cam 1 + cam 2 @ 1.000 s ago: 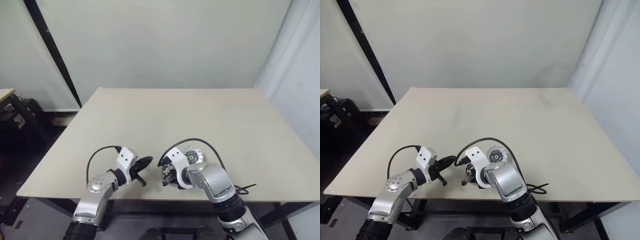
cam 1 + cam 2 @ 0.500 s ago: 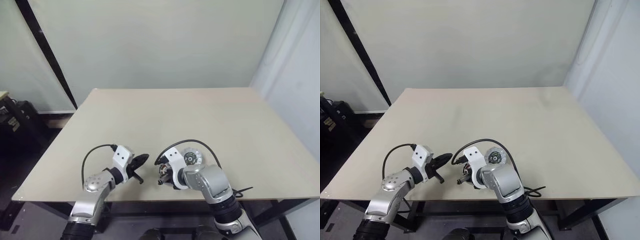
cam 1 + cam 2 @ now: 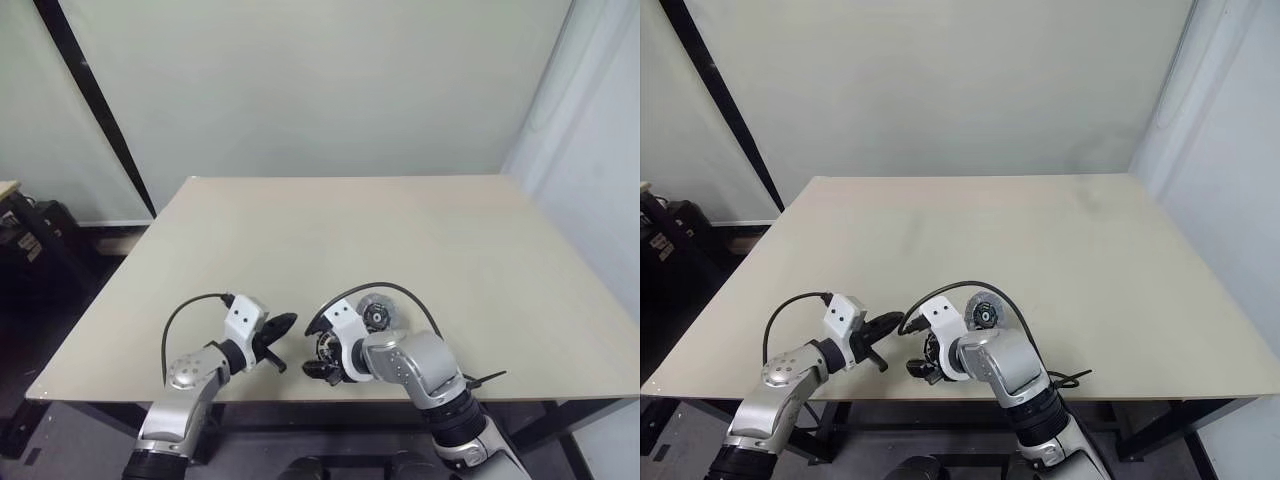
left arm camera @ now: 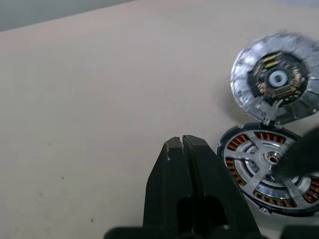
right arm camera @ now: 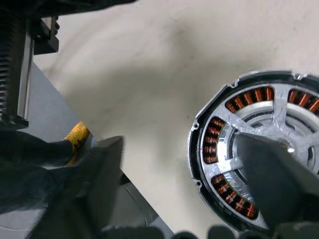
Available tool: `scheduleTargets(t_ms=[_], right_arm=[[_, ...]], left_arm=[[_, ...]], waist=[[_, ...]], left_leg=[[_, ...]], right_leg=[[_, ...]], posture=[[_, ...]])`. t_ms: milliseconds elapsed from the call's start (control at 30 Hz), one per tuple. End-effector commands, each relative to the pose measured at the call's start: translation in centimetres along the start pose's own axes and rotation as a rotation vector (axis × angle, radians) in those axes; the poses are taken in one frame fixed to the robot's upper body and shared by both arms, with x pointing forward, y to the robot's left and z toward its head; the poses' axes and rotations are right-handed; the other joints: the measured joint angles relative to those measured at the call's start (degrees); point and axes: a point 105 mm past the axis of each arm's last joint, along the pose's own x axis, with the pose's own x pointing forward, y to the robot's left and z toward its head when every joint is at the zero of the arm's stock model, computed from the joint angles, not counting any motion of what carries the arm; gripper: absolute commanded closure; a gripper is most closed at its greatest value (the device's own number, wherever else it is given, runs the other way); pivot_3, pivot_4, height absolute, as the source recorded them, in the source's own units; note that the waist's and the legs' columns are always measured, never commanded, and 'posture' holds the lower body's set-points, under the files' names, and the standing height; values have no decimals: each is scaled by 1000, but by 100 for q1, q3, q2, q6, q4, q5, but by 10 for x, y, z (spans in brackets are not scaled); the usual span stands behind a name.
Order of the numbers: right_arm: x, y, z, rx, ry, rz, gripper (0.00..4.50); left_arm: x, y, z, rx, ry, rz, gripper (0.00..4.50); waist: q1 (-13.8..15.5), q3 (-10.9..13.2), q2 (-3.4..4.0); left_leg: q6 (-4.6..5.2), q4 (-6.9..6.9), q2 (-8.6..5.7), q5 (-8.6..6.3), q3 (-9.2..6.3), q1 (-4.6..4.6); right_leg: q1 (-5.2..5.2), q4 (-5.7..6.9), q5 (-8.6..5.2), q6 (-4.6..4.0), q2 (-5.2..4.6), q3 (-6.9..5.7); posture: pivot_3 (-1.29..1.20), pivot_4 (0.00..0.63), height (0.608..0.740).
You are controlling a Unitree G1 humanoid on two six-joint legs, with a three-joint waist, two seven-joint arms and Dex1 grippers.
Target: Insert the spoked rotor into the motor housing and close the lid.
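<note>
**Letting go: rotor seated, lid next**

Resting near the bottom edge of the table (image 3: 420, 240), lower centre of the head views, the motor housing (image 4: 266, 177) now carries the spoked rotor (image 5: 271, 144) inside its copper coils. The lid (image 4: 276, 79) lies open just above it in the left wrist view (seemingly joined at a small tab). The right gripper (image 5: 184, 164), pinched narrow a second ago, has sprung wide, one finger over the hub. The left gripper (image 4: 183, 144) stays closed, empty, beside the housing. Closing the lid remains.
</note>
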Motion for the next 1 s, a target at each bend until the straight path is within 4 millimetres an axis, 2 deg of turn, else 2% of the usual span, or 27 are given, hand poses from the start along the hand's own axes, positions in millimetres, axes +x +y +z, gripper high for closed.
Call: scheduleTargets(t_ms=[33, 133, 267, 367, 433, 567, 667, 767, 867, 1000], right_arm=[[-14, 10, 27, -95, -93, 35, 32], [-26, 7, 39, -147, -137, 23, 32], [-49, -4, 65, -227, -290, -17, 32], [-65, -24, 79, -245, -393, -107, 32], [-76, -44, 81, -247, -427, -192, 32], [-97, -90, 74, -262, -429, -406, 32], [-116, -128, 62, -277, -391, -580, 32], [-128, -153, 49, -299, -341, -680, 32], [-131, -168, 34, -314, -277, -709, 32], [-124, -173, 21, -335, -218, -687, 32]], left_arm=[[-5, 5, 14, 29, -37, 15, 4500], [-8, 6, 11, 8, -23, 22, 4500], [-14, 6, 3, -17, 2, 25, 4500], [-17, 4, -1, -38, 13, 23, 4500], [-18, 1, -4, -49, 23, 13, 4500], [-21, -2, -7, -66, 32, 5, 4500], [-23, -2, -8, -72, 35, 5, 4500], [-24, -2, -9, -74, 39, 5, 4500], [-24, -2, -9, -79, 40, 1, 4500], [-25, -2, -9, -80, 40, -7, 4500]], waist=[[0, 0, 1], [0, 0, 0], [1, 1, 0], [3, 1, 0], [2, 1, 0], [9, 2, -1], [5, 2, -1], [6, 3, -2], [1, 3, -2], [3, 4, -3]], left_leg=[[0, 0, 0, 0, 0, 0], [0, 0, 0, 0, -2, -2], [0, -1, 1, -1, -4, -2], [0, -4, 2, -1, -2, -6], [0, -3, 2, -1, -2, -7], [-1, -2, 2, -1, 2, -12], [0, -3, 1, -1, 9, -14], [0, -3, 2, -1, 20, -17], [8, -5, 2, 3, 27, -21], [21, -7, 3, 10, 30, -20]], right_leg=[[0, 0, 0, 0, 0, 0], [-1, -1, 0, 0, -1, 0], [-2, -2, -1, 0, -2, 0], [-3, -5, -1, 0, -9, -4], [-2, -7, -2, -1, -11, -3], [-1, -12, -3, -3, -15, -4], [-1, -15, -3, -4, -16, -2], [3, -15, -3, -4, -16, -2], [0, -15, -4, -5, -13, -1], [0, -15, -4, -5, -11, -2]], posture=[[0, 0, 740], [0, 0, 740], [0, 0, 740], [0, 0, 740], [0, 0, 740], [0, 0, 740], [0, 0, 740], [0, 0, 740], [0, 0, 740], [0, 0, 740]])
